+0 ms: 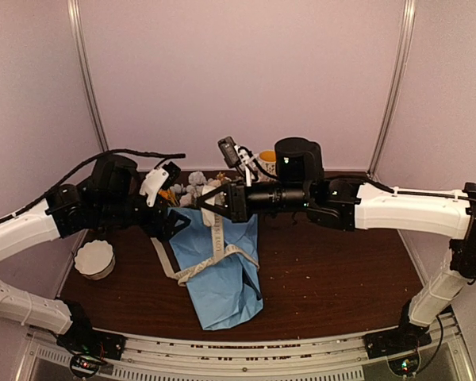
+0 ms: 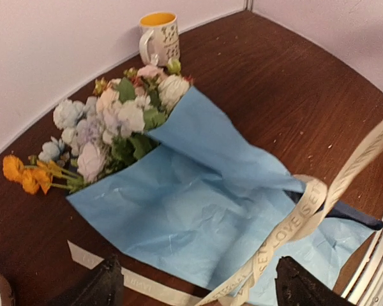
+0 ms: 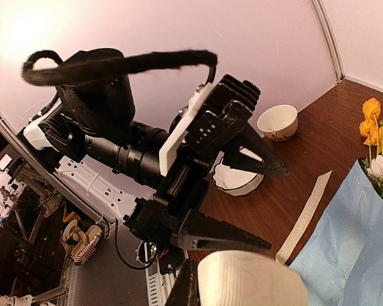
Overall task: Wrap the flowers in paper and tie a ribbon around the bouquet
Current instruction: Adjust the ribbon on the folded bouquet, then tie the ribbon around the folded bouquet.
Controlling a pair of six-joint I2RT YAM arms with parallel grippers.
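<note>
Lying on the dark brown surface [image 1: 341,278], the bouquet [image 1: 222,278] is the biggest thing, with its flower end toward the far wall. The blue paper [image 2: 179,217] around it is thin, soft and crinkly. It looks only loosely folded, so I think it will tear or fall open if pulled hard. It is best held around the middle or the near end, where the stems must be inside, and not by a loose edge. The flowers [image 2: 115,127] poke out of the wide end, white, pale blue, pink and orange. They look light and bendy, and the little heads could get squashed, so they are best left alone. The ribbon [image 2: 287,233] is long, flat, cream and floppy. It lies across the paper, and one part climbs up to the right fingers [image 1: 220,200], which are pressed together and pinching it. It is light and may slip, so a firm pinch on its flat side seems best. The left fingers [image 2: 102,287] are spread wide above the paper's edge and a loose ribbon tail, holding nothing. Letters run along the ribbon; "LOVE IS" can be read, and the rest is too bent. The mug [image 2: 159,37] by the wall has a pattern, but no words I can read.
</note>
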